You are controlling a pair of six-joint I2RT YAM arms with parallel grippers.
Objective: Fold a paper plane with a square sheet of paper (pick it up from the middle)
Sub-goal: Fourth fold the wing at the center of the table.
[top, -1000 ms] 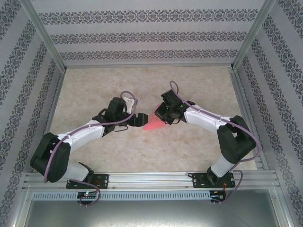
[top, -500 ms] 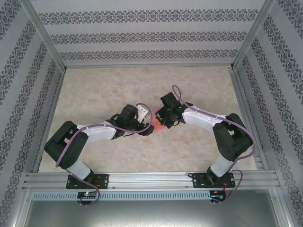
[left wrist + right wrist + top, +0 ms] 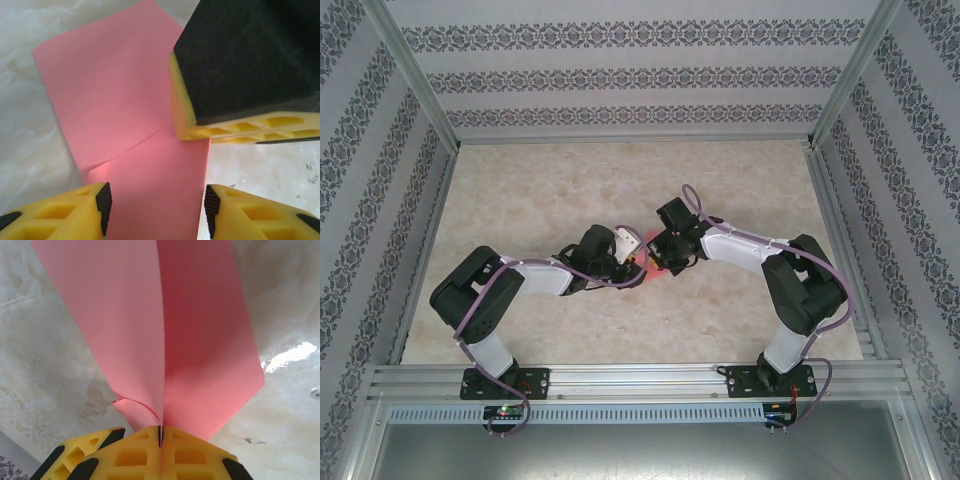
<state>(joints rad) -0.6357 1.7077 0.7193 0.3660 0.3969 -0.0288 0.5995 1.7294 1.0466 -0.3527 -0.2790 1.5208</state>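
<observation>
One bench (image 3: 740, 330) carrying a pink sheet (image 3: 110, 90) mid-surface, partly folded. Sheet looking thin, light and floppy, likely tearing easily; best taken at its crease (image 3: 161, 365). Claws: right claw (image 3: 160, 432) pinching that crease, jaws fully closed; left claw (image 3: 156, 207) straddling the sheet, jaws half parted.

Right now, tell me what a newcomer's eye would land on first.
The pink paper, part-folded, stands out on the pale table between the arms. The right gripper is shut on its fold; the left gripper stands open astride one end.
</observation>
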